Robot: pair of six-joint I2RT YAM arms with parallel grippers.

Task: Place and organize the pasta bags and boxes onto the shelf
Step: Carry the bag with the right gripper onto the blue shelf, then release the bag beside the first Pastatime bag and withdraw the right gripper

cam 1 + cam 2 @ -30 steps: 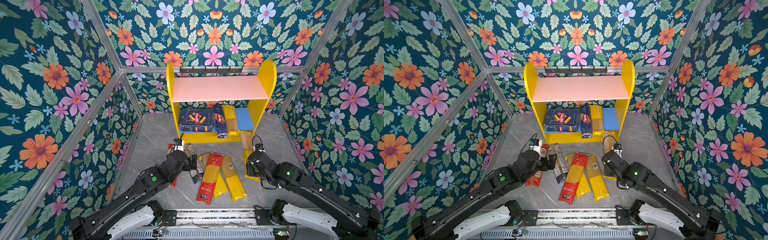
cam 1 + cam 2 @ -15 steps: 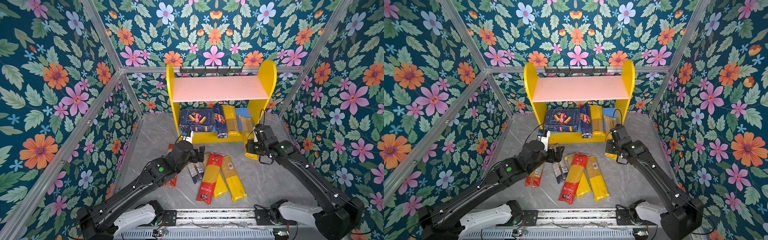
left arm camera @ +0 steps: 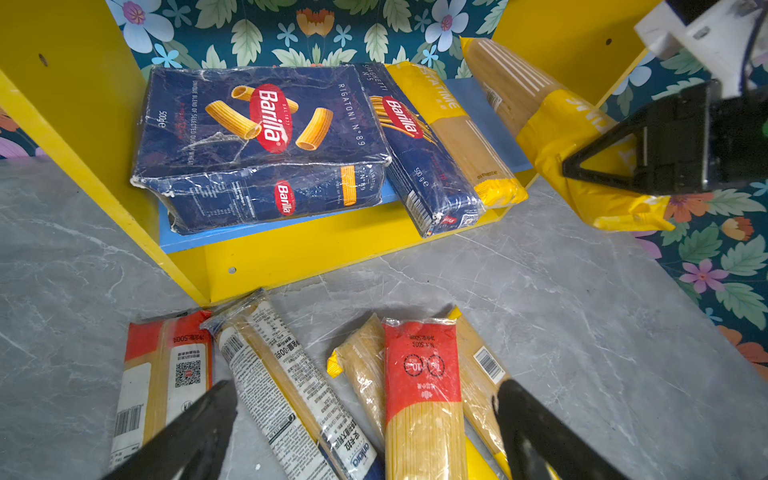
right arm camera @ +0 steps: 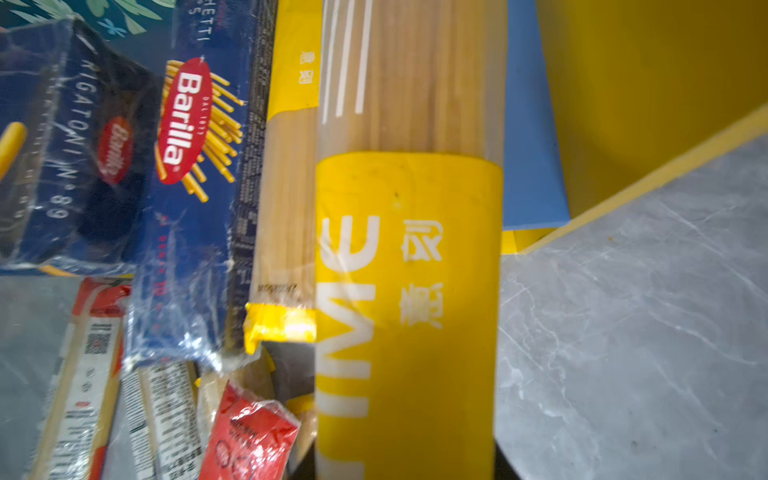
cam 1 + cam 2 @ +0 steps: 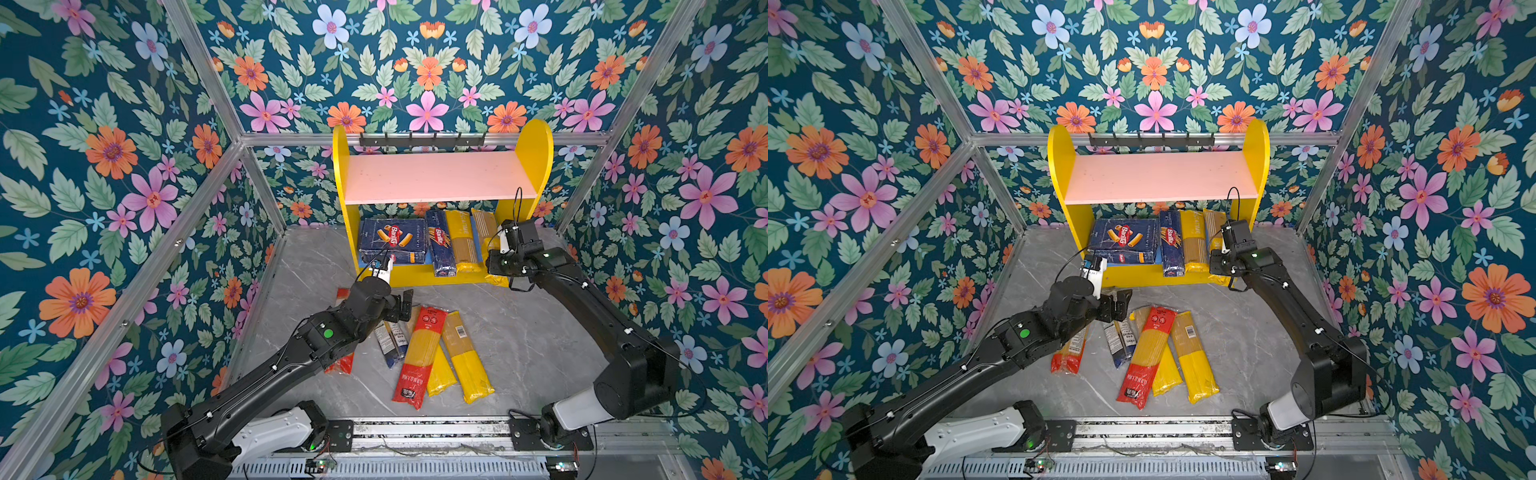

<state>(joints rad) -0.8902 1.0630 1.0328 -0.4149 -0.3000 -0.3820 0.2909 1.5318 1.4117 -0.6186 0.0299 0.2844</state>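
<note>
At shelf (image 5: 536, 149) edge, right tool (image 3: 582, 170) tight on yellow bag (image 4: 407, 249); left tool (image 3: 363, 386) spread over loose bags (image 5: 419, 353).

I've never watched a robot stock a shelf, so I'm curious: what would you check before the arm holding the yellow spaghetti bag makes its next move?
1. Grip: right gripper shut on the held yellow bag: ok.
2. Free slot: bare blue lower board beside the shelved yellow bag: ok.
3. Bag fully in: its near end sticks out past the front of the shelf: not ok.
4. Bag resting on the board: cannot tell.
5. Other arm clear: left gripper open, above the floor bags: ok.
</note>
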